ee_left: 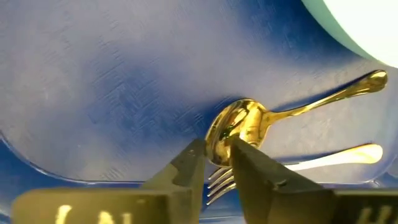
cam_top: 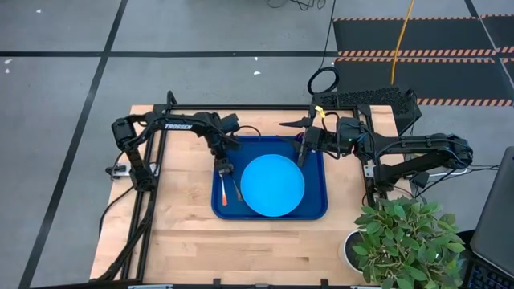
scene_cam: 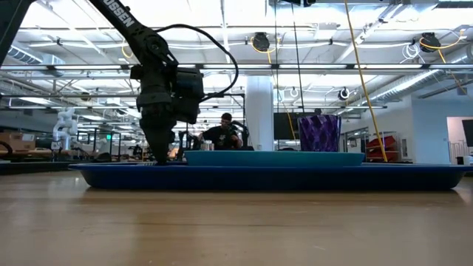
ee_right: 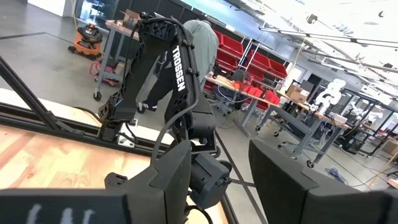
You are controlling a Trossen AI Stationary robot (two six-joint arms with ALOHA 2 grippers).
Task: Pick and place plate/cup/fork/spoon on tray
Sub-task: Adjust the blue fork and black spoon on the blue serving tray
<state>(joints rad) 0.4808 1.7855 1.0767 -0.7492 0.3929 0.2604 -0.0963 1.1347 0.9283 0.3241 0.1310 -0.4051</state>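
The dark-blue tray (cam_top: 315, 210) lies mid-table with the sky-blue plate (cam_top: 271, 186) flat on it. The fork (cam_top: 223, 195), with its orange handle, and the spoon (cam_top: 235, 193) lie side by side on the tray's left strip. The fork's tines (ee_left: 219, 182) are next to the spoon's head. My left gripper (cam_top: 222, 168) points down at the spoon's head and is closing on it. The purple cup (scene_cam: 319, 133) stands upright on the tray; in the high view my right arm covers it. My right gripper (cam_top: 301, 154) hangs open above the tray's far right corner. My left gripper is about to pinch the rim of the spoon's rounded head (ee_left: 231, 134) between its two fingertips, coming from above and pointing down. The spoon lies on the tray floor, its handle (ee_left: 323, 99) running away from the fingers beside the plate.
A potted plant (cam_top: 401, 237) stands at the table's near right corner. A black frame (cam_top: 152, 172) edges the table's left side. Bare wood lies in front of the tray. A person (scene_cam: 224, 133) sits in the room behind.
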